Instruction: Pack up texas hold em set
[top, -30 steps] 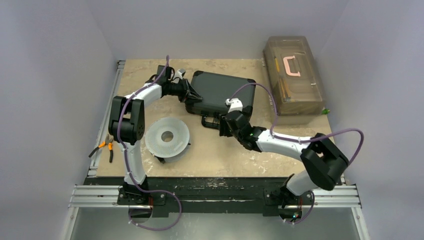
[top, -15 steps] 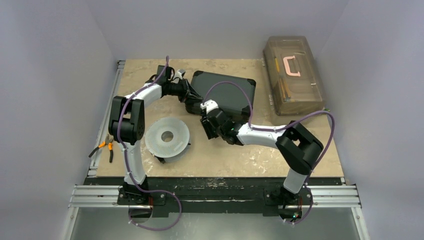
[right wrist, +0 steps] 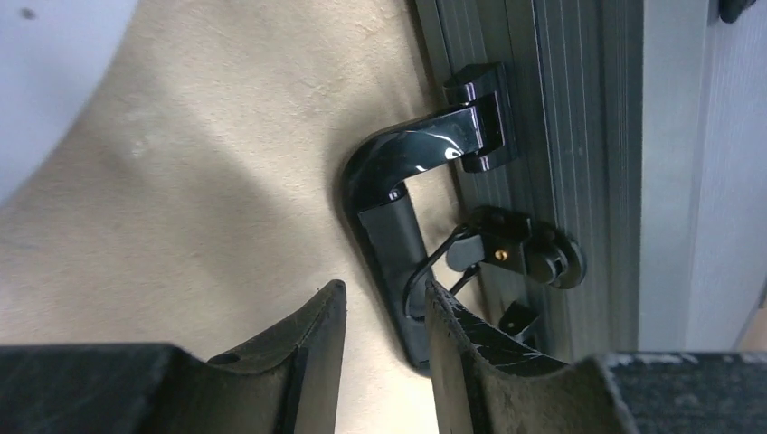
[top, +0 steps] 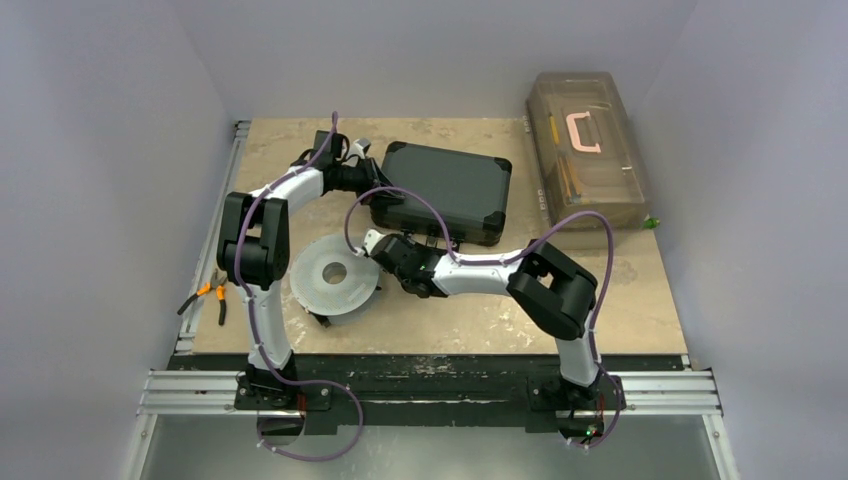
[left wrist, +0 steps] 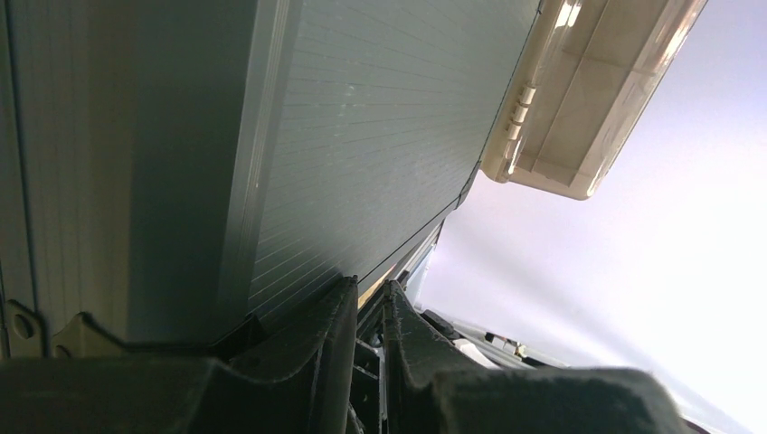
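Grey-white disc (top: 335,272) lies at left. Left gripper (left wrist: 371,287) is against the left end of the closed black briefcase (top: 445,185) at table rear, fingers nearly together, grip undeterminable. Right gripper (right wrist: 384,291) stands parted and empty, tips at the handle (right wrist: 389,226). Brown toolbox (top: 588,150) sits far right

We counted one black briefcase (top: 445,185) with one carrying handle (right wrist: 391,203), one translucent brown toolbox (top: 590,150), one grey-white disc (top: 335,272) and one pair of orange-handled pliers (top: 212,293) by the left edge of the counter (top: 470,320). There were two arms at its near edge: one left arm (top: 262,240), one right arm (top: 550,290).
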Controlling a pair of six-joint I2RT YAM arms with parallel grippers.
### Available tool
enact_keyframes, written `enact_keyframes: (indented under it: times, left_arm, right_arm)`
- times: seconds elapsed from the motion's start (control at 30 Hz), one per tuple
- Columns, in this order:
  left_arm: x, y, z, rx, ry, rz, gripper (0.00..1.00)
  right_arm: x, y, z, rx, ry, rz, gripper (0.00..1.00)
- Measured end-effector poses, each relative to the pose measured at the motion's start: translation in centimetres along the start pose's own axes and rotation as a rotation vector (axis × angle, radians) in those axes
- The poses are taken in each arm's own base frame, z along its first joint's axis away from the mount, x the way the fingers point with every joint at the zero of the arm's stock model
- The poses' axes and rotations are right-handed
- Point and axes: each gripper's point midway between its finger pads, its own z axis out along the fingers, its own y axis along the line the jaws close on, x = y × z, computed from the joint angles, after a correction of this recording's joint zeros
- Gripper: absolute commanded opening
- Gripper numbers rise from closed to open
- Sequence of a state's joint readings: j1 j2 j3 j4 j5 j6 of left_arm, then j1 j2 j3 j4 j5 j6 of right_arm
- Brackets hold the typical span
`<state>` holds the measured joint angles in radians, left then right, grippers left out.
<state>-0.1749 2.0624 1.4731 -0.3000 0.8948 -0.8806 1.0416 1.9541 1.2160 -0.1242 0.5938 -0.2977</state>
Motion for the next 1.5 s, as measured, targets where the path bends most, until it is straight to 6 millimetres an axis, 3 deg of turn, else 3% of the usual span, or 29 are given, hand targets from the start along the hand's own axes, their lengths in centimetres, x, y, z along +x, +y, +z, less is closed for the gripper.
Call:
enact_keyframes:
  times: [0.3, 0.6, 0.67, 0.8, 1.5]
  left_arm:
    - [0.0, 0.0, 0.0, 0.001, 0.000, 0.000, 0.18]
    - [0.0, 0.0, 0.0, 0.001, 0.000, 0.000, 0.18]
    - [0.0, 0.0, 0.0, 0.001, 0.000, 0.000, 0.18]
    - [0.0, 0.0, 0.0, 0.001, 0.001, 0.000, 0.18]
    - [-0.1, 0.0, -0.1, 0.002, -0.002, -0.002, 0.18]
  right_arm:
    - [0.1, -1.5, 1.0, 0.078, 0.106, -0.145, 0.28]
    - [1.3, -1.3, 1.0, 0.071, 0.167, -0.197, 0.30]
    - [1.4, -1.4, 1.0, 0.073, 0.169, -0.199, 0.26]
    - [1.1, -1.8, 1.0, 0.096, 0.164, -0.199, 0.00]
    - [-0.7, -5.2, 0.9, 0.184, 0.159, -0.319, 0.00]
